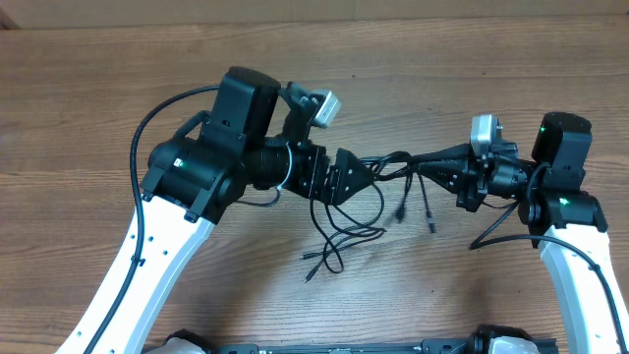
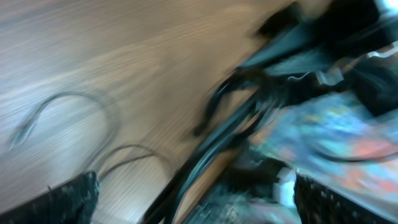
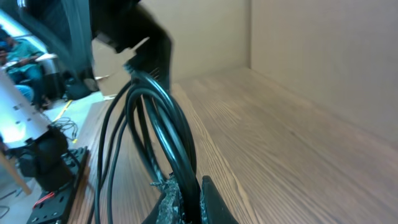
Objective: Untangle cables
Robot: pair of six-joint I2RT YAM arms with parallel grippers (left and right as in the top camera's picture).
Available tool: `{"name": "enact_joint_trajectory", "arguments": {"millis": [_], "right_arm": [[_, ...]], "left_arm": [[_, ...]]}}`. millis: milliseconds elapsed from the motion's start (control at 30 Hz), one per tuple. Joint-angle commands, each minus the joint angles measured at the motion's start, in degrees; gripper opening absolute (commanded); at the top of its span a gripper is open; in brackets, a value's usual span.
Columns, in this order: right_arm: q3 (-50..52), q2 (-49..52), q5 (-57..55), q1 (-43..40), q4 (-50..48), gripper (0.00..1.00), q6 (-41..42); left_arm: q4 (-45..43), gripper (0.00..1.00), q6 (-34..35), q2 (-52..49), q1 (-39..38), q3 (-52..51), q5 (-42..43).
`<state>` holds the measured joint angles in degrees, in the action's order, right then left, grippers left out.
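The cables (image 1: pixel 391 162) are thin black cords strung above the table between my two grippers. Loose loops (image 1: pixel 339 234) and plug ends (image 1: pixel 401 210) trail onto the wood below. My right gripper (image 1: pixel 432 163) is shut on the cords; in the right wrist view its jaws (image 3: pixel 193 194) pinch a thick black strand of the cables (image 3: pixel 169 121). My left gripper (image 1: pixel 356 175) is at the other end of the bundle. The left wrist view is blurred; its fingers (image 2: pixel 196 190) stand wide apart, with the cables (image 2: pixel 208 152) running between them.
The wooden table (image 1: pixel 491 59) runs in every direction. The left arm's own thick black cord (image 1: pixel 147 123) arcs at the left. The right arm's cord (image 1: pixel 496 234) loops near its base. A cardboard wall (image 3: pixel 323 56) shows in the right wrist view.
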<state>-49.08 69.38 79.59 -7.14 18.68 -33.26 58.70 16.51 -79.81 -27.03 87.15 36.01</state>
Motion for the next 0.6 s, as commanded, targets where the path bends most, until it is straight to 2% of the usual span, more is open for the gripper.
{"name": "enact_joint_trajectory", "arguments": {"millis": [0, 33, 167, 400, 467, 567], "right_arm": [[-0.81, 0.09, -3.82, -0.11, 0.04, 0.04, 4.85], [-0.81, 0.09, -3.89, -0.11, 0.33, 0.04, 5.29], [-0.81, 0.09, -3.89, -0.11, 1.68, 0.04, 6.71], [-0.81, 0.09, -3.63, -0.11, 5.75, 0.04, 6.71], [-0.81, 0.09, -2.56, -0.11, 5.95, 0.04, 6.71], [-0.81, 0.09, -1.31, -0.11, 5.92, 0.04, 6.69]], "left_arm": [[3.87, 1.0, -5.05, 1.18, -0.37, 1.07, -19.54], [4.57, 0.99, -6.1, 1.18, -0.37, 1.07, -21.64], [1.9, 1.0, -11.06, 1.18, -0.55, 1.07, -17.35], [-1.53, 1.0, -35.32, 1.14, -6.29, 1.07, -14.58], [-1.55, 1.0, -40.5, 1.05, -7.87, 1.07, -14.6], [-1.55, 1.0, -42.45, 1.05, -8.26, 1.05, -14.86]]}}
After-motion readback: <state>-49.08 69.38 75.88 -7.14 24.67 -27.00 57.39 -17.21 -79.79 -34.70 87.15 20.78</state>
